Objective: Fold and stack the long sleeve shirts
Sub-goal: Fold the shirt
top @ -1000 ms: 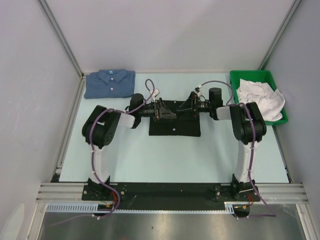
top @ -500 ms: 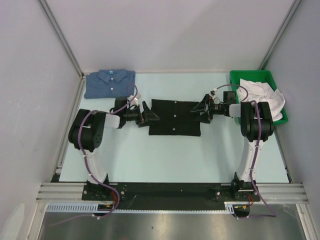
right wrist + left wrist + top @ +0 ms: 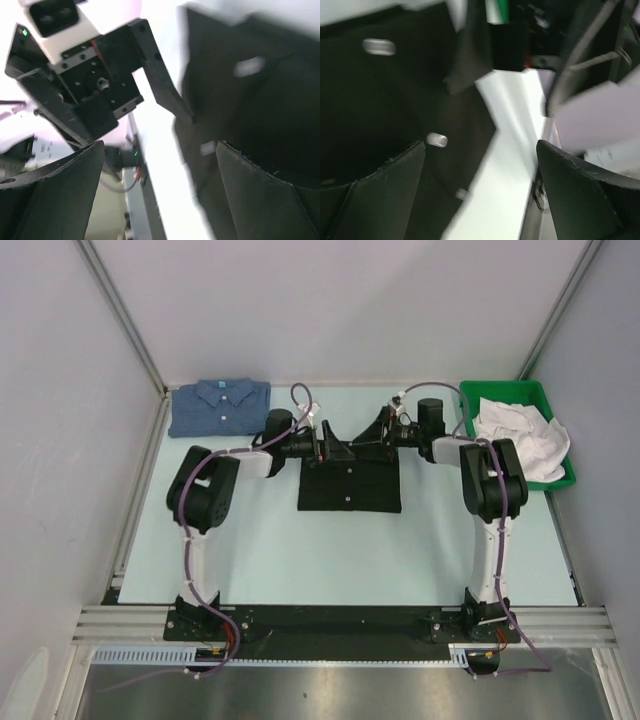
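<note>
Now the folded blue shirt lies far left. The left gripper, fingers apart, hovers over the far edge of the black shirt mid-table, facing the right gripper, likewise spread. Both should pinch that edge evenly, together. Half a second earlier they flanked its sides.

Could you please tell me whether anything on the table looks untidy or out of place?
Only the white cloth in the green bin, back right: it is crumpled and seems to spill over the right rim. The black shirt and the blue shirt both lie neatly folded and flat.
</note>
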Robot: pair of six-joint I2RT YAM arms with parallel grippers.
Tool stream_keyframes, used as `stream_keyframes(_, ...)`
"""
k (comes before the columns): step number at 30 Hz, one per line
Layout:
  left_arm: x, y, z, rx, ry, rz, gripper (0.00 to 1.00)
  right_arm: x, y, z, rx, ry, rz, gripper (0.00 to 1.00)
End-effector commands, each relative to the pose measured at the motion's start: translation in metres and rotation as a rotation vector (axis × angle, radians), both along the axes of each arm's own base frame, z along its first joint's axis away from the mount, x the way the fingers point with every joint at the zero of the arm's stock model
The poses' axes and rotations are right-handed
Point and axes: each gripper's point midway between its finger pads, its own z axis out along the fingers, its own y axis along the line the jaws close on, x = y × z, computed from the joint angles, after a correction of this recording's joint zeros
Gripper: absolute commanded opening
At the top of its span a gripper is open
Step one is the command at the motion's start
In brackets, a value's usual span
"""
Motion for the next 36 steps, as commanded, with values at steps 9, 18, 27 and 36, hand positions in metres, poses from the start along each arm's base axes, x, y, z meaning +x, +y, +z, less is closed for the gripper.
stream_keyframes(9, 0.029, 0.103, -0.088, 0.225, 0.231, 0.312, 0.99, 0.038, -0.080, -0.081, -0.177, 0.121, -0.206, 1.00)
stream_keyframes(18, 0.024, 0.034, 0.047, 0.005, -0.119, 0.077, 0.99, 0.033, -0.039, 0.027, -0.035, -0.053, -0.117, 1.00)
stream_keyframes(27, 0.091, 0.009, -0.021, 0.022, 0.050, 0.200, 0.99, 0.065, -0.029, -0.046, -0.066, -0.005, -0.112, 1.00)
stream_keyframes(36, 0.093, 0.073, -0.034, 0.134, -0.011, 0.247, 0.99, 0.075, -0.069, -0.056, -0.160, -0.044, -0.150, 1.00)
